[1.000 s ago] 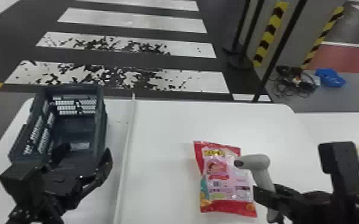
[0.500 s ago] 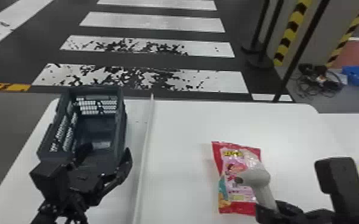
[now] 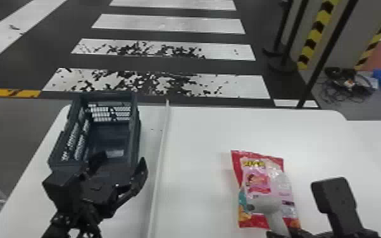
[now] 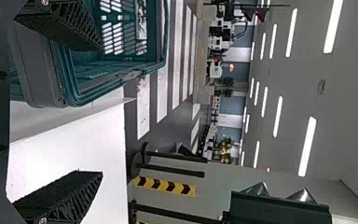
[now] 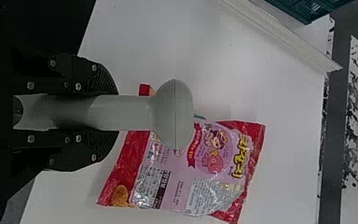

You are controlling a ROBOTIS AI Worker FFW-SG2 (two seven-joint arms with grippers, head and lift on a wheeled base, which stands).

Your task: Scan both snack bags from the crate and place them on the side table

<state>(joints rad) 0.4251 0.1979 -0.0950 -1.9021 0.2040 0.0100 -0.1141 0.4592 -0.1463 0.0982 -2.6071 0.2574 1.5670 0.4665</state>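
One snack bag [image 3: 254, 183] lies flat on the white table [image 3: 199, 139], beneath the head of the scanner [image 5: 173, 114]. The right gripper [image 5: 108, 112] is clamped around the scanner's handle; the left gripper [image 4: 100, 111] stands wide, empty, at the crate [image 3: 134, 136]. Handling: the snack bag is probably light, pliable, slick, its contents crushable. Grip lightly across the filled middle.

Black arms [image 3: 80, 218] | left end effector [image 3: 121, 160] | ridged black pads [image 4: 70, 198] | silver screws [image 4: 43, 220]
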